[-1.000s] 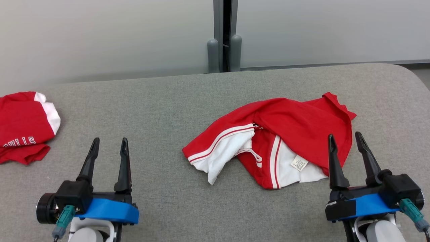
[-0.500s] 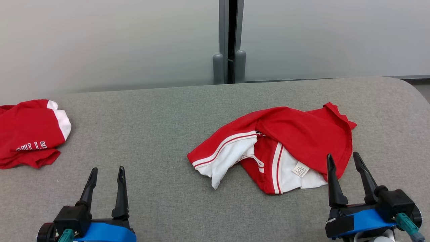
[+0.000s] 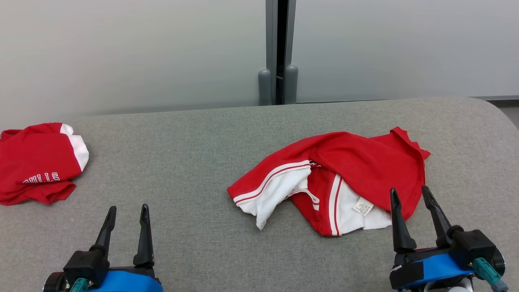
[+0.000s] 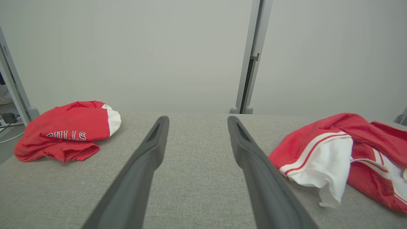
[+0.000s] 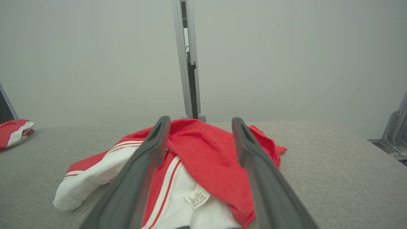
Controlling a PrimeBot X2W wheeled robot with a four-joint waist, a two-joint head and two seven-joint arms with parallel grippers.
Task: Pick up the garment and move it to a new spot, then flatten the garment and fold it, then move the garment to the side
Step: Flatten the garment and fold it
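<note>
The garment lies crumpled on the right half of the table. It is red with white panels and stripes, and its label shows near the front. Nothing grips it. The right tool sits at its near right edge with its fingers spread wide and empty. They do not brush the cloth. The left tool is well apart to the left, also spread and empty, over bare table.

The step in hand is likely the first pick-up. It would go best if the right tool pinched a raised red fold rather than a flat layer. The left tool should cross to the striped white corner, so the cloth lifts evenly without dragging.

Count: two garments, this one and a bunched red one at the far left. There are two tools, one label and one table.
</note>
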